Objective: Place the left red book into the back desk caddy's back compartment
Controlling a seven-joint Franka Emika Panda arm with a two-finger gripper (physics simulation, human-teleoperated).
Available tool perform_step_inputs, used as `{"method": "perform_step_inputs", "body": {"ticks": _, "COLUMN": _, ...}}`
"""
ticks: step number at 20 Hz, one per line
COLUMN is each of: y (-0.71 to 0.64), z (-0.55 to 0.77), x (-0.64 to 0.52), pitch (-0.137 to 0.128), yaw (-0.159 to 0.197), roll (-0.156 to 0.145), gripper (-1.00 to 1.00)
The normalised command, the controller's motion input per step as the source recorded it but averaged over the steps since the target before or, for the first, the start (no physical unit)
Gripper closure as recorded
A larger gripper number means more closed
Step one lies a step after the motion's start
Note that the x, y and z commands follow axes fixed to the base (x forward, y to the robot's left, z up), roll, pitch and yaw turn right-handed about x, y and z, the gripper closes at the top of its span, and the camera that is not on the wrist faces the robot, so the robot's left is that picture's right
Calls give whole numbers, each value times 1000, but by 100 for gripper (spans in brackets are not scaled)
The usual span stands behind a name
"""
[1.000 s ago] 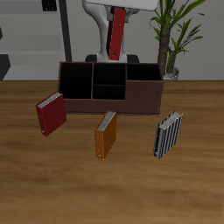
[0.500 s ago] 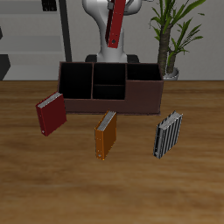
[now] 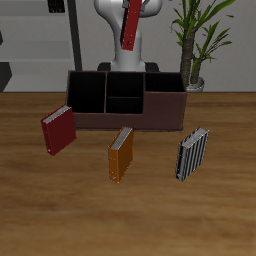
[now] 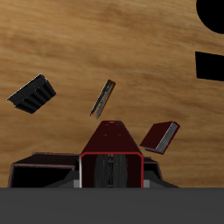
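The left red book (image 3: pixel 130 25), thin and bright red, hangs tilted high above the back desk caddy (image 3: pixel 125 119), in front of the robot's white body. In the wrist view the book (image 4: pixel 110 140) shows end-on, with red covers around a grey page block. My gripper (image 4: pixel 111 171) is shut on it, with the fingers mostly hidden. In the exterior view the gripper is above the picture's edge. The caddy is a long dark reddish-brown box. Its back compartment (image 3: pixel 125 85) is the small black cell of the divided middle, below the book.
A maroon book (image 3: pixel 58 131), an orange book (image 3: pixel 121 154) and a black-and-white striped book (image 3: pixel 192 153) stand on the wooden table in front of the caddy. A potted plant (image 3: pixel 196 40) stands behind the caddy's end.
The red book has risen in the gripper from just above the caddy to the picture's top edge and tilted a little. The other books have not moved.
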Motion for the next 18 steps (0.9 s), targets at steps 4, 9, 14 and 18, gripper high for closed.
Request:
{"method": "perform_step_inputs", "body": {"ticks": 4, "y": 89, "z": -51, "x": -148, "pitch": -13, "yaw": 14, "roll": 22, "gripper": 100}}
{"method": "perform_step_inputs", "body": {"ticks": 9, "y": 64, "z": -104, "x": -277, "pitch": 0, "yaw": 14, "roll": 17, "gripper": 100}}
{"method": "perform_step_inputs", "body": {"ticks": 14, "y": -43, "z": -36, "x": -292, "pitch": -18, "yaw": -11, "roll": -9, "gripper": 100}}
{"method": "perform_step_inputs", "body": {"ticks": 18, "y": -67, "z": -65, "x": -298, "pitch": -3, "yaw": -34, "roll": -14, "gripper": 100}}
